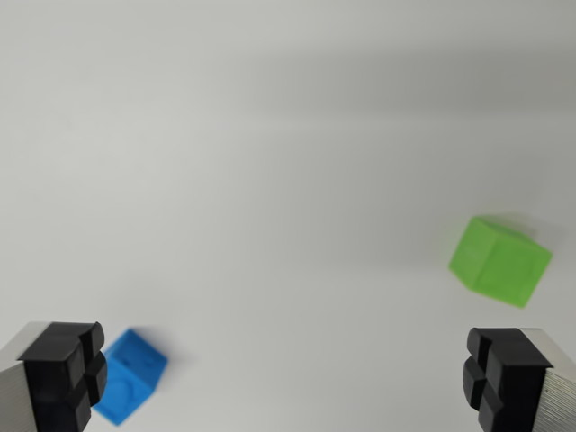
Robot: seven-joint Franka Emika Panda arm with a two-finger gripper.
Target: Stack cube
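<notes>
The cubes and table in the wrist view are slightly soft with blur. The blue cube (131,375) is partly hidden behind the left black finger pad (65,373), and the picture's bottom edge cuts off both pads beside that cube.

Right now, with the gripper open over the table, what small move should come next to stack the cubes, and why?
Probably slide toward the wrist view's left to centre the gripper over the blue cube. The gripper is open and empty, the blue cube sits just beside one finger rather than between the two, and the green cube lies apart on the white table.
</notes>
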